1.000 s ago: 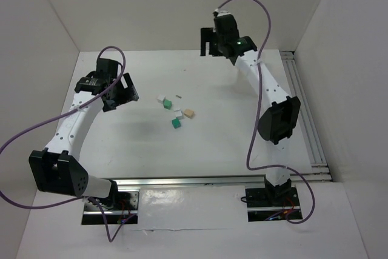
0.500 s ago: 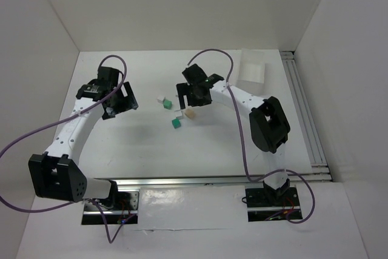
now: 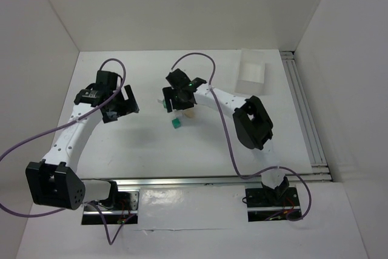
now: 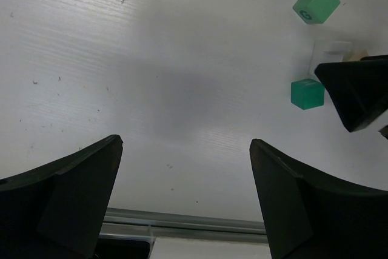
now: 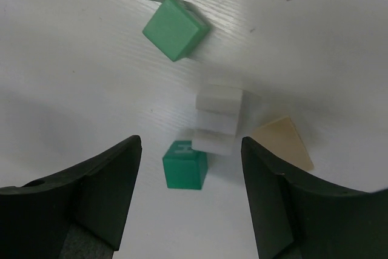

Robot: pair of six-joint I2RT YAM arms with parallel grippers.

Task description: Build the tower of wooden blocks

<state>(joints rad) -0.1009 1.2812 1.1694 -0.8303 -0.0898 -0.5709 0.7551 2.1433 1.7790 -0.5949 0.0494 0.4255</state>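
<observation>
Both of your pincers released, right gripper at centre frame straddling white block and green cube, tan wedge lower right, left gripper gaping over white table.

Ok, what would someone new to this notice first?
The right fingers hang open over a scatter of small blocks mid-table, with a green block and a white block between them and a tan piece just beside. Off to the left, the left fingers gape wide above the table. A clear tray sits at the far right.
</observation>
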